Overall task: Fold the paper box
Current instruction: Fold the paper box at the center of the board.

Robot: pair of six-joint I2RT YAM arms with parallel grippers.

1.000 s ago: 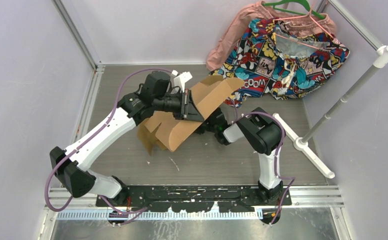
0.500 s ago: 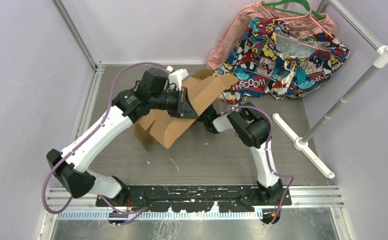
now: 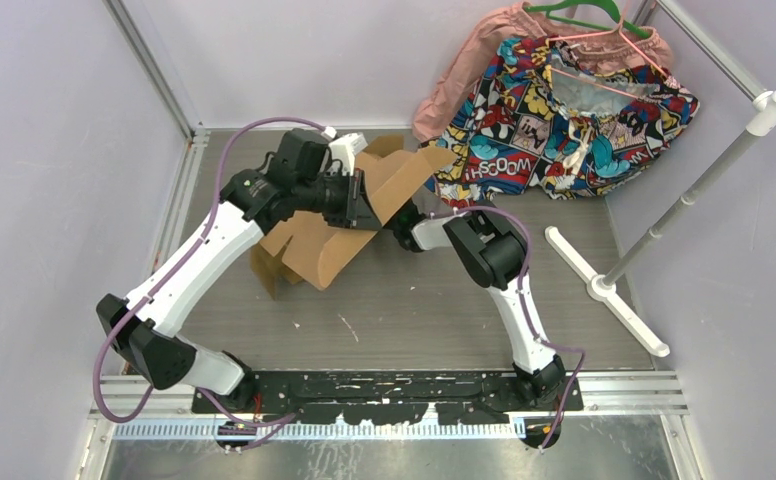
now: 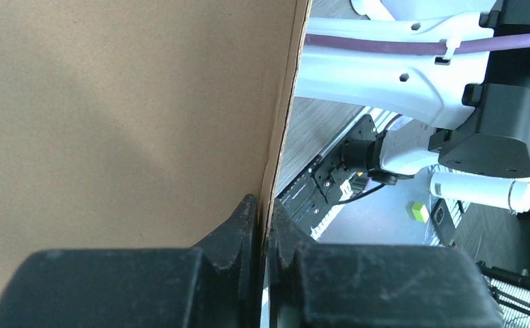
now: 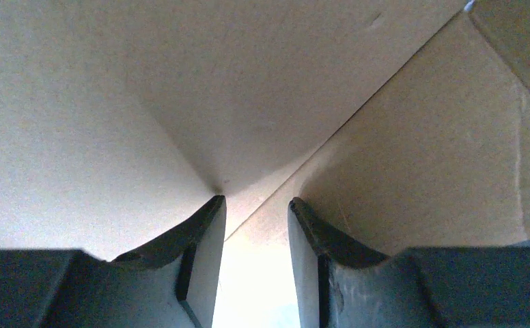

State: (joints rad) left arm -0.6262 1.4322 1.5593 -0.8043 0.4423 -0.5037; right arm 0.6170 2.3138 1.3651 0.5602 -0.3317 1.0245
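Grey wood-grain table [image 3: 414, 300], lilac walls [image 3: 44, 150] — left tool [image 4: 262, 205] pinches the paper box [image 4: 112, 123] edge; right tool [image 5: 257, 201] parted, empty.

The paper box [image 3: 321, 255] is showing plain brown corrugated cardboard with no print. It is standing only partly folded, its panels and flaps bending at different angles. It is slanting over the back-left part of the table [image 3: 414, 310], one end pointing toward the back right and the flaps hanging at the left.
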